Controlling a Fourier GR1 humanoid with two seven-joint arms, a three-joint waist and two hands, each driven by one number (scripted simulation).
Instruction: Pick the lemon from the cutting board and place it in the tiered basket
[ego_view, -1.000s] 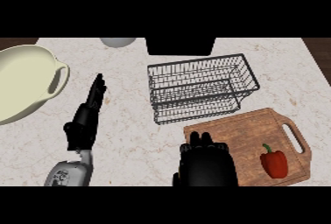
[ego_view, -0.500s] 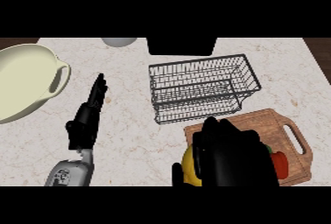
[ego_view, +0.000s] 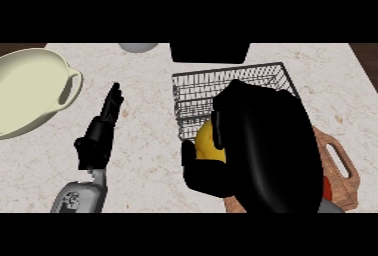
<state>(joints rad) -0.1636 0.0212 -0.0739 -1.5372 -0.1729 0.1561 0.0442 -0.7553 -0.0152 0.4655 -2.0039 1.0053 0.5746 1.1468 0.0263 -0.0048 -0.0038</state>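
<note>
My right hand (ego_view: 266, 150) fills the middle right of the head view, raised close to the camera, with its fingers and thumb curled round the yellow lemon (ego_view: 205, 142). Only the lemon's left side shows. The hand hangs in front of the black wire tiered basket (ego_view: 221, 82), hiding much of it. Behind the hand, only the handle end of the wooden cutting board (ego_view: 341, 165) shows, and a sliver of red pepper (ego_view: 325, 187) peeks out beside the hand. My left hand (ego_view: 102, 131) rests open on the counter at the left, fingers straight and pointing away.
A large cream-coloured pot (ego_view: 29, 95) with a side handle sits at the far left. A grey bowl (ego_view: 139, 47) and a black box (ego_view: 210, 52) stand along the back edge. Pale marble counter (ego_view: 148, 165) lies between my two hands.
My right hand closed on the lemon at the cutting board, lifted it and carried it up toward the basket. The left hand has not moved.
</note>
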